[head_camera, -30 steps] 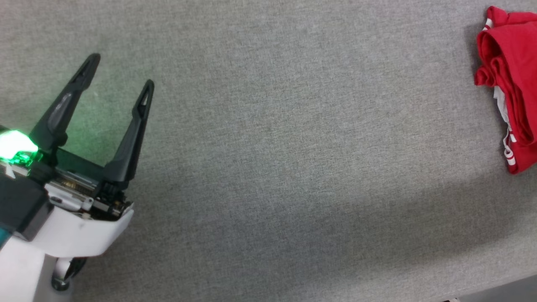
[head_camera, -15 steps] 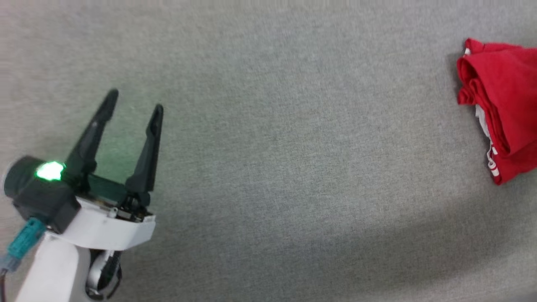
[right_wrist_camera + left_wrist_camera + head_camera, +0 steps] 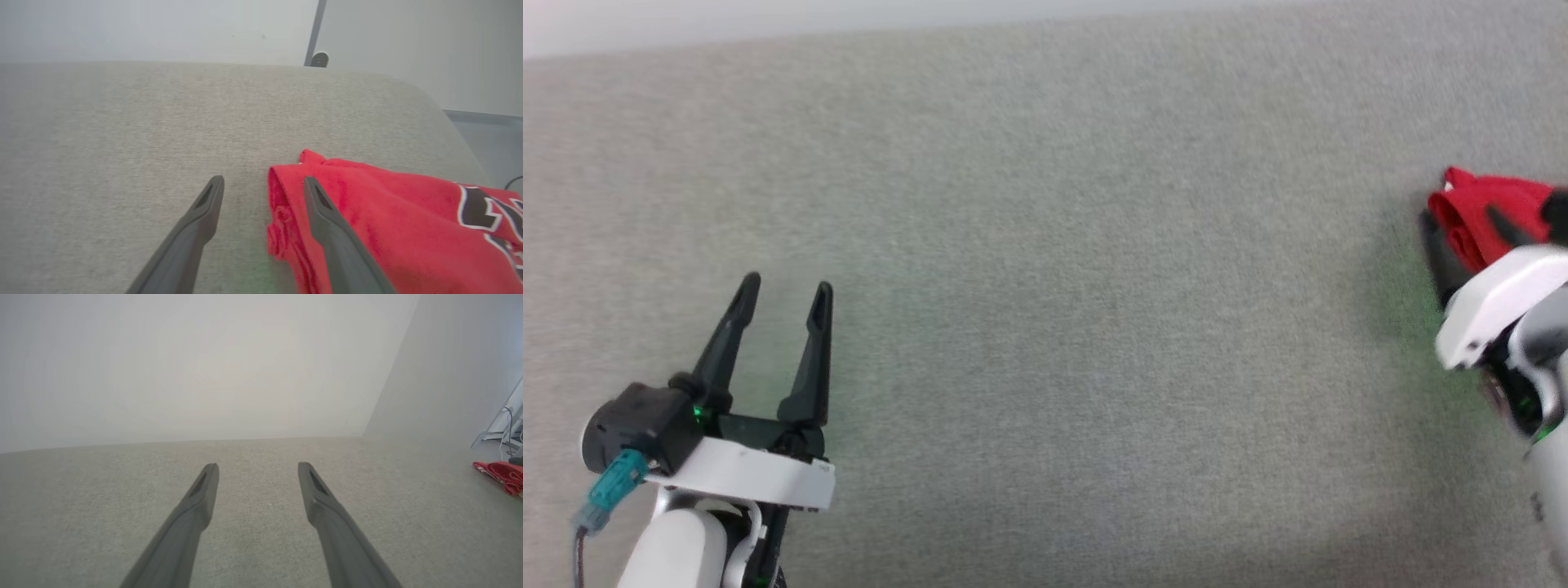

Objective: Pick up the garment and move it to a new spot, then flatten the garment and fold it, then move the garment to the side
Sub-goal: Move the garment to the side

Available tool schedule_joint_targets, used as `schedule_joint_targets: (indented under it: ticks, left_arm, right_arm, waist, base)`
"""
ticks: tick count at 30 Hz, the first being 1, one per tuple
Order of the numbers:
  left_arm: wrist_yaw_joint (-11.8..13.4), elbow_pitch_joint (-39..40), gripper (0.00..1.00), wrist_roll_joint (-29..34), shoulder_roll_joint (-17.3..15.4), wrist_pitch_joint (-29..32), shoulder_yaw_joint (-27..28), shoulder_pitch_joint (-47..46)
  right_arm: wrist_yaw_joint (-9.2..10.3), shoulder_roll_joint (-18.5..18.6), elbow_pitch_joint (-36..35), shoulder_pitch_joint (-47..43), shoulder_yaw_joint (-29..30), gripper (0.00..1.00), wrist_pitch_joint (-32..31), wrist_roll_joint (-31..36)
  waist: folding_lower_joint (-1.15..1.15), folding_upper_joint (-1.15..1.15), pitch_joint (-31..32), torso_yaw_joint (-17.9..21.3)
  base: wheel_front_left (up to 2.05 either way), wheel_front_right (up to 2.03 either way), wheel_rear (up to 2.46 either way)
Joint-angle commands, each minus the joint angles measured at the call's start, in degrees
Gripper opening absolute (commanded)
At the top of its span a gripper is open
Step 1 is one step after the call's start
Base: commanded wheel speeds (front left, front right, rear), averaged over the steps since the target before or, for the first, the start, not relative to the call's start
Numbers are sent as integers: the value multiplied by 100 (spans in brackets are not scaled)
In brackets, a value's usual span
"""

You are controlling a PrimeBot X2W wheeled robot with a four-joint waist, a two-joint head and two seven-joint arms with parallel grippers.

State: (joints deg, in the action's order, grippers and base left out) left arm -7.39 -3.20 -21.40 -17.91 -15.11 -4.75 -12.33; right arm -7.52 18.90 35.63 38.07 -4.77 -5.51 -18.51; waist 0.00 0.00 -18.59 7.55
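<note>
The garment [image 3: 1480,206] is a folded red bundle lying on the grey fabric surface [image 3: 1062,310] at the far right. In the right wrist view the garment [image 3: 388,208] shows a black, white-outlined number at its right. My right gripper [image 3: 263,179] stands open over the bundle's left edge: one finger [image 3: 327,220] lies above the cloth, the other above bare surface, and nothing is pinched. In the head view my right gripper [image 3: 1458,219] straddles the same edge. My left gripper [image 3: 787,286] hovers open and empty at the lower left, far from the garment [image 3: 501,473]; the left gripper [image 3: 258,467] points at the wall.
A white wall [image 3: 768,20] runs behind the surface's far edge. In the right wrist view the surface rounds off just right of the garment, with floor [image 3: 486,139] beyond and a dark pole [image 3: 314,36]. A white stand with cables [image 3: 504,424] is at the far right.
The head camera has tilted, so everything sits lower and the wall now shows. My right gripper has come into view at the garment's left edge. The garment lies folded as before.
</note>
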Motion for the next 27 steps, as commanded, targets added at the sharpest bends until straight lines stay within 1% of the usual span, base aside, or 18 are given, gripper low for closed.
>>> schedule_joint_targets:
  ticks: [1, 4, 10, 18, 22, 26, 27]
  left_arm:
    - [-16, -67, 100, -28, 63, 4, 49, 41]
    - [-16, -253, 100, -43, 153, 4, 140, 133]
    - [-16, -751, 100, -113, 281, 5, 210, 338]
    - [-16, -1037, 100, -38, 373, 5, 256, 553]
    - [-16, -1023, 100, 72, 443, 4, 293, 719]
    - [-16, -920, 100, 156, 484, 5, 300, 896]
    - [-16, -920, 100, 156, 484, 5, 300, 896]
  right_arm:
    - [6, -78, -42, -175, -55, 100, 69, -70]
    - [6, -257, -123, -420, -121, 100, 187, -148]
    - [6, -478, -425, -892, -332, 100, 500, -375]
    - [6, -550, -934, -1492, -407, 100, 872, -592]
    - [6, -422, -1283, -1998, -420, 100, 1003, -457]
    - [6, -394, -1642, -2431, -345, 100, 1048, -458]
    - [6, -394, -1642, -2431, -345, 100, 1048, -458]
  waist:
    - [0, 0, 420, -358]
    - [0, 0, 611, -439]
    - [0, 0, 1008, -523]
    - [0, 0, 1403, -591]
    - [0, 0, 1610, -676]
    - [0, 0, 1721, -716]
    - [0, 0, 1721, -716]
  base:
    - [0, 0, 0]
    - [0, 0, 0]
    - [0, 0, 0]
    - [0, 0, 0]
    - [0, 0, 0]
    - [0, 0, 0]
    - [0, 0, 0]
